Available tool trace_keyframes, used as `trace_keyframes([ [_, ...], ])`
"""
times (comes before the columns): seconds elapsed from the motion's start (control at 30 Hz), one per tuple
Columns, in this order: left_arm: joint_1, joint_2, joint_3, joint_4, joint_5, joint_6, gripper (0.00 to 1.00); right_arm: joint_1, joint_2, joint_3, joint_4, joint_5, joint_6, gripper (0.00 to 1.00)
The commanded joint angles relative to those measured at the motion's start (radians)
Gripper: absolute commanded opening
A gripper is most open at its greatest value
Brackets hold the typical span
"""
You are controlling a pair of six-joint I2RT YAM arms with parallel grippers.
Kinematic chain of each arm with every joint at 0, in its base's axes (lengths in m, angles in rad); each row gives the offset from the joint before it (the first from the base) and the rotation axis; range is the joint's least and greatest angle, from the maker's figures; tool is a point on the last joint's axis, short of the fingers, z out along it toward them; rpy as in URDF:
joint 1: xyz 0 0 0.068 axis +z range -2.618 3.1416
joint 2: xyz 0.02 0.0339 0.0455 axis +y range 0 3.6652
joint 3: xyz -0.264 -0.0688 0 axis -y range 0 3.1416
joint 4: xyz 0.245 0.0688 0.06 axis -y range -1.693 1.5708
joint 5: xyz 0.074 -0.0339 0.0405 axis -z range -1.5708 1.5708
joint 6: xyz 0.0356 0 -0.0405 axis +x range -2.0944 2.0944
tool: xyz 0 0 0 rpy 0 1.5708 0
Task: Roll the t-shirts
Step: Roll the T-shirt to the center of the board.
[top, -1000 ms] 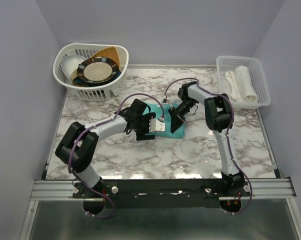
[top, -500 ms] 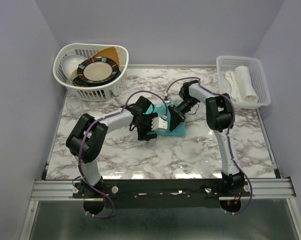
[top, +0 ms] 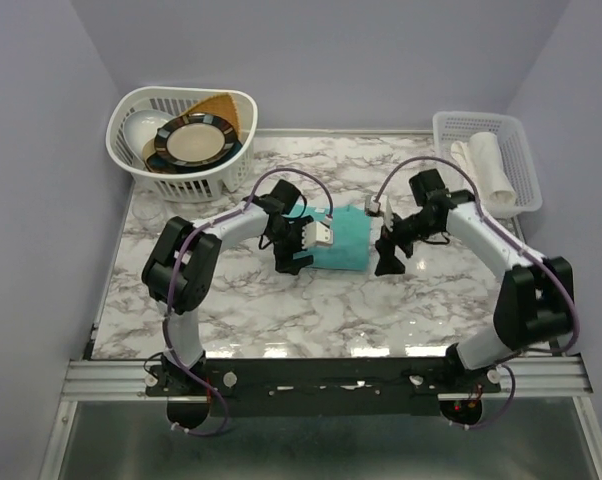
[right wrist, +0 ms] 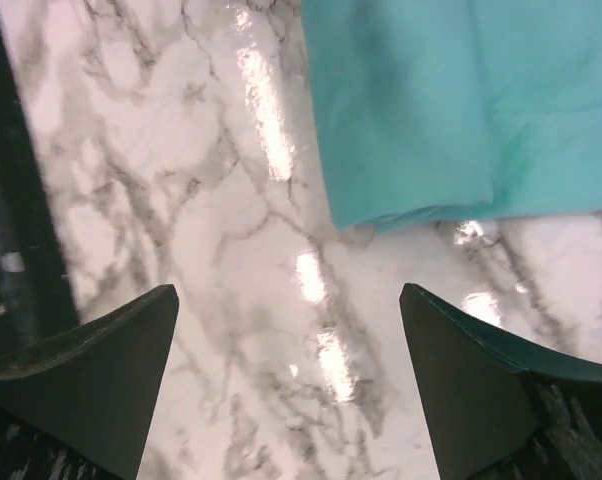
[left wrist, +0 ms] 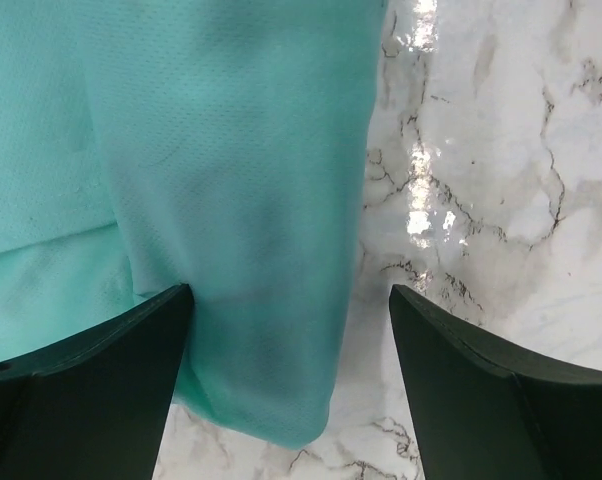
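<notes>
Top external view: the teal-green t-shirt lies folded into a compact bundle near the middle of the marble table, between the two arms. The left gripper sits at the bundle's left edge, low over the fabric. From the left wrist camera its fingers stand spread, not pinching. A thick fold of the shirt lies in the gap, its rounded edge running up the picture, with bare marble on the right-hand side of the gap. The left-hand finger's tip overlaps the cloth; whether it presses on it I cannot tell.

The right gripper hangs just beside the bundle's right edge, apart from it. Its wrist camera shows its two fingers wide apart over bare, shiny marble, holding nothing. A corner of the shirt shows at the top of that picture, beyond the tips.

At the far left corner stands a white basket holding plates. At the far right is a white tray with rolled white cloths.
</notes>
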Motion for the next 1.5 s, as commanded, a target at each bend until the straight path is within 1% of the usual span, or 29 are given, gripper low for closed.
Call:
trace_keyframes([
  [0.0, 0.027, 0.047, 0.051, -0.134, 0.091, -0.025, 0.91, 0.093, -0.258, -0.377, 0.629, 0.189, -0.169, 1.0],
  [0.07, 0.027, 0.046, 0.047, -0.145, 0.099, -0.025, 0.92, 0.126, -0.289, -0.454, 0.716, 0.203, -0.206, 1.0],
  [0.1, 0.027, 0.046, 0.045, -0.148, 0.105, -0.025, 0.98, 0.158, -0.296, -0.462, 0.723, 0.203, -0.232, 1.0],
  [0.13, 0.027, 0.046, 0.044, -0.15, 0.106, -0.031, 0.98, 0.175, -0.298, -0.469, 0.735, 0.207, -0.234, 1.0],
  [0.23, 0.027, 0.055, 0.05, -0.164, 0.119, -0.041, 0.99, 0.233, -0.318, -0.531, 0.851, 0.221, -0.261, 1.0],
  [0.27, 0.027, 0.058, 0.057, -0.165, 0.125, -0.051, 0.99, 0.247, -0.324, -0.551, 0.925, 0.221, -0.277, 1.0],
  [0.37, 0.029, 0.078, 0.086, -0.188, 0.139, -0.076, 0.98, 0.311, -0.316, -0.614, 1.031, 0.255, -0.343, 1.0],
  [0.4, 0.029, 0.096, 0.097, -0.197, 0.143, -0.08, 0.98, 0.337, -0.307, -0.623, 1.042, 0.264, -0.372, 1.0],
  [0.53, 0.035, 0.13, 0.146, -0.254, 0.162, -0.085, 0.98, 0.368, -0.261, -0.641, 1.045, 0.285, -0.418, 1.0],
  [0.67, 0.044, 0.156, 0.201, -0.292, 0.183, -0.09, 0.98, 0.379, -0.203, -0.678, 1.14, 0.355, -0.444, 0.99],
  [0.73, 0.047, 0.178, 0.221, -0.315, 0.195, -0.091, 0.98, 0.379, -0.187, -0.681, 1.145, 0.384, -0.473, 0.97],
  [0.9, 0.059, 0.233, 0.293, -0.371, 0.217, -0.085, 0.98, 0.379, -0.148, -0.752, 1.27, 0.444, -0.527, 0.95],
  [0.97, 0.064, 0.242, 0.307, -0.389, 0.221, -0.084, 0.98, 0.379, -0.106, -0.756, 1.319, 0.491, -0.536, 0.92],
  [1.0, 0.069, 0.247, 0.318, -0.391, 0.226, -0.087, 0.98, 0.379, -0.091, -0.759, 1.33, 0.505, -0.553, 0.85],
  [1.07, 0.073, 0.253, 0.327, -0.398, 0.229, -0.088, 0.98, 0.379, -0.056, -0.772, 1.379, 0.536, -0.57, 0.78],
  [1.1, 0.075, 0.259, 0.335, -0.401, 0.229, -0.088, 0.98, 0.38, -0.045, -0.776, 1.392, 0.54, -0.585, 0.68],
  [1.17, 0.081, 0.264, 0.343, -0.409, 0.231, -0.091, 0.98, 0.379, -0.025, -0.778, 1.402, 0.545, -0.593, 0.54],
  [1.2, 0.082, 0.265, 0.344, -0.409, 0.229, -0.093, 0.98, 0.379, -0.02, -0.778, 1.407, 0.546, -0.593, 0.45],
  [1.27, 0.089, 0.267, 0.349, -0.408, 0.231, -0.106, 0.98, 0.379, -0.013, -0.77, 1.404, 0.543, -0.59, 0.4],
  [1.3, 0.09, 0.261, 0.35, -0.406, 0.232, -0.114, 0.98, 0.379, -0.009, -0.76, 1.39, 0.543, -0.578, 0.35],
  [1.37, 0.093, 0.248, 0.35, -0.386, 0.223, -0.155, 0.98, 0.379, -0.003, -0.715, 1.323, 0.543, -0.558, 0.28],
  [1.4, 0.095, 0.221, 0.347, -0.379, 0.215, -0.171, 0.98, 0.377, 0.0, -0.701, 1.303, 0.543, -0.529, 0.19],
  [1.43, 0.098, 0.198, 0.338, -0.34, 0.202, -0.194, 0.98, 0.376, 0.0, -0.686, 1.284, 0.539, -0.513, 0.15],
  [1.47, 0.104, 0.167, 0.323, -0.31, 0.195, -0.232, 0.99, 0.374, -0.002, -0.665, 1.227, 0.53, -0.496, 0.13],
])
